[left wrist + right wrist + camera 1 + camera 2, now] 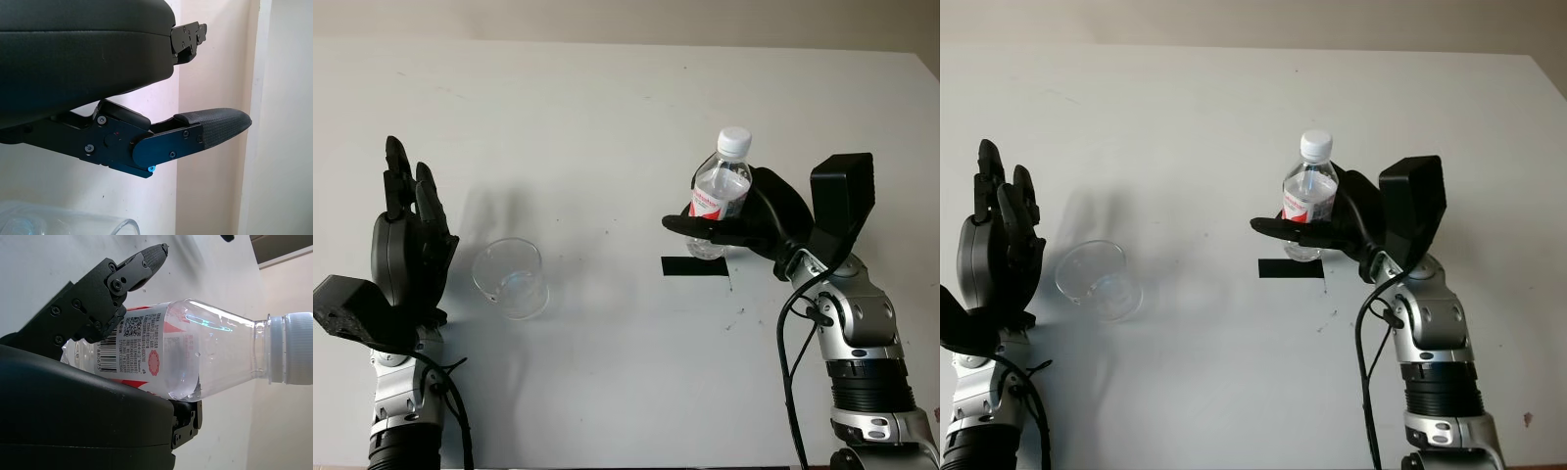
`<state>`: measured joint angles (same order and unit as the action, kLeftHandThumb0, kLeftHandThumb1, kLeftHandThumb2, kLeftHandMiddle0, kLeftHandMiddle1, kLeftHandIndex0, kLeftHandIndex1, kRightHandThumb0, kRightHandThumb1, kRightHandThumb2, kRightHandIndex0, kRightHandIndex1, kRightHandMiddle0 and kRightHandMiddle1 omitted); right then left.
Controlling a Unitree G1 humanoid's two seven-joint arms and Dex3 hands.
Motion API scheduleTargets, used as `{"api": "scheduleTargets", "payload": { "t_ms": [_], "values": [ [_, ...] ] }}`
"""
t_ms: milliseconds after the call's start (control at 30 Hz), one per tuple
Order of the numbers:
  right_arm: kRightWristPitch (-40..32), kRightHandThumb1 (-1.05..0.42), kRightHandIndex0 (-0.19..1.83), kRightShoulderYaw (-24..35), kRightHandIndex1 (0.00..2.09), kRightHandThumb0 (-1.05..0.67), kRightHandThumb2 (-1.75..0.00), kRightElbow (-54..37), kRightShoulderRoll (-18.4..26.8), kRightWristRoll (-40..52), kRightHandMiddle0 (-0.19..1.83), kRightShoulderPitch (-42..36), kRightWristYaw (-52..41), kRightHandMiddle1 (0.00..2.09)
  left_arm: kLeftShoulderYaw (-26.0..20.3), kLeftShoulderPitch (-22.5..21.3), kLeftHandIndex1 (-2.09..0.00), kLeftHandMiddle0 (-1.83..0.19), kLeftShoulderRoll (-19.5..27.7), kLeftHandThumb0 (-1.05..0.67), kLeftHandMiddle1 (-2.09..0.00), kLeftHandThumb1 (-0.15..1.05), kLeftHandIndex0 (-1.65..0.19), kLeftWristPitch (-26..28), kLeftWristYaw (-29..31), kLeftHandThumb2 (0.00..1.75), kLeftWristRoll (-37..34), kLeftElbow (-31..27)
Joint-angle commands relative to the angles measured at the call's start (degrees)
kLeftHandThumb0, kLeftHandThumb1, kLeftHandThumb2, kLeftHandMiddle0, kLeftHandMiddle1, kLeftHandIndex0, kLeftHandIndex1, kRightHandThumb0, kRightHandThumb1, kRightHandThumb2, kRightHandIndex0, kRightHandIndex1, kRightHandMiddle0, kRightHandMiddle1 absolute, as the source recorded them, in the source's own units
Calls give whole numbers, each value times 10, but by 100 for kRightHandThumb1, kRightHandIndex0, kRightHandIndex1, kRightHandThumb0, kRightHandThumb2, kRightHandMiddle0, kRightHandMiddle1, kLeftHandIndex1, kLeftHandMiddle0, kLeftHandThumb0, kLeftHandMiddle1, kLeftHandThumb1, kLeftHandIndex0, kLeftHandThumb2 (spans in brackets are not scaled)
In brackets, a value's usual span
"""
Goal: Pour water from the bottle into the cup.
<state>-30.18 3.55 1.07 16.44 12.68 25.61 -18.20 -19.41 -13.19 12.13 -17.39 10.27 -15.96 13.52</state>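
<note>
My right hand [744, 223] has its fingers closed around the bottle [719, 191] at the label, holding it upright with its white cap [734, 140] on, over the black tape strip [693, 266] on the white table [607, 108]; whether the base touches the surface I cannot tell. The cup [510, 277] stands upright, well apart from the bottle, with bare tabletop between them and open surface toward the far edge. My left hand [407, 240] is open, raised just beside the cup on its outer side, holding nothing. My right wrist view adds a finger [117, 281] pressed on the barcode label [132, 345]; my left wrist view shows the cup's rim [68, 226] near one finger [195, 134].
</note>
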Motion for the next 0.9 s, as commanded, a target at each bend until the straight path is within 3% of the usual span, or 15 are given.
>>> {"api": "scheduleTargets", "payload": {
  "t_ms": [0, 700, 867],
  "values": [
    [-1, -105, 55, 2, 209, -24, -17, -22, -2, 5, 14, -14, -1, 209, -4, 14, 0, 18, 3, -77, -5, 105, 19, 3, 0, 66, -3, -6],
    [99, -105, 34, -9, 209, -26, -19, -8, -15, -7, 4, -66, -21, 209, -4, 20, -1, 15, -1, -76, -6, 105, 19, 1, -11, 65, -2, -15],
    [129, -105, 11, -25, 209, -28, -14, 24, -14, -28, -8, -68, -32, 209, -2, 24, 0, 16, 4, -79, -5, 105, 19, 8, -13, 64, 4, -24]
  ]
}}
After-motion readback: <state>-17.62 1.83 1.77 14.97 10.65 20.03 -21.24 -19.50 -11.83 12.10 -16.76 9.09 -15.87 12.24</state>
